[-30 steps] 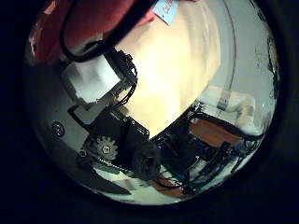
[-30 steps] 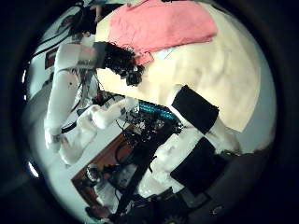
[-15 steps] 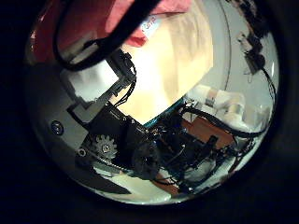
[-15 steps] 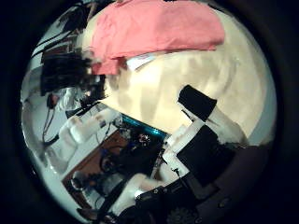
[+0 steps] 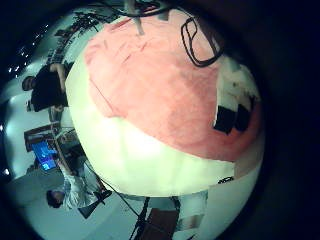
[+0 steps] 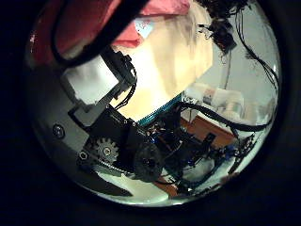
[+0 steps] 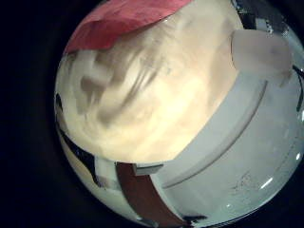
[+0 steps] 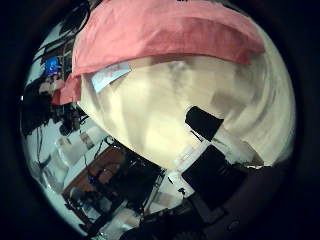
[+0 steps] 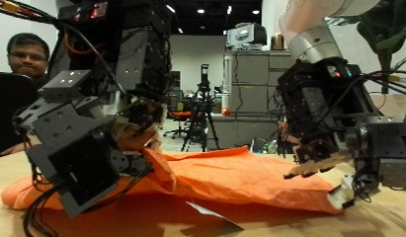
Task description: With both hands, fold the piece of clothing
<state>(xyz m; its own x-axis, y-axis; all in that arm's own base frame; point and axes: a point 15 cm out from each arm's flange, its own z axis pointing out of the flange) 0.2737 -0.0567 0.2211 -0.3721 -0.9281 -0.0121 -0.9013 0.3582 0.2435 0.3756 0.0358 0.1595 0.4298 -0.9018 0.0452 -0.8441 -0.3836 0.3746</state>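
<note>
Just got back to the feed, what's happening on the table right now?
Both robot hands are working at an orange piece of clothing lying rumpled on the table. The left hand is low over one end of the cloth, with a bunched fold by its fingers. The right hand hangs over the other end, fingers pointing down at the cloth's edge; whether either hand grips it cannot be seen. The cloth is not yet neatly folded.

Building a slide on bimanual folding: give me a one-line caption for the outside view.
Two robot hands, left and right, poised over an orange garment spread on a wooden table.
</note>
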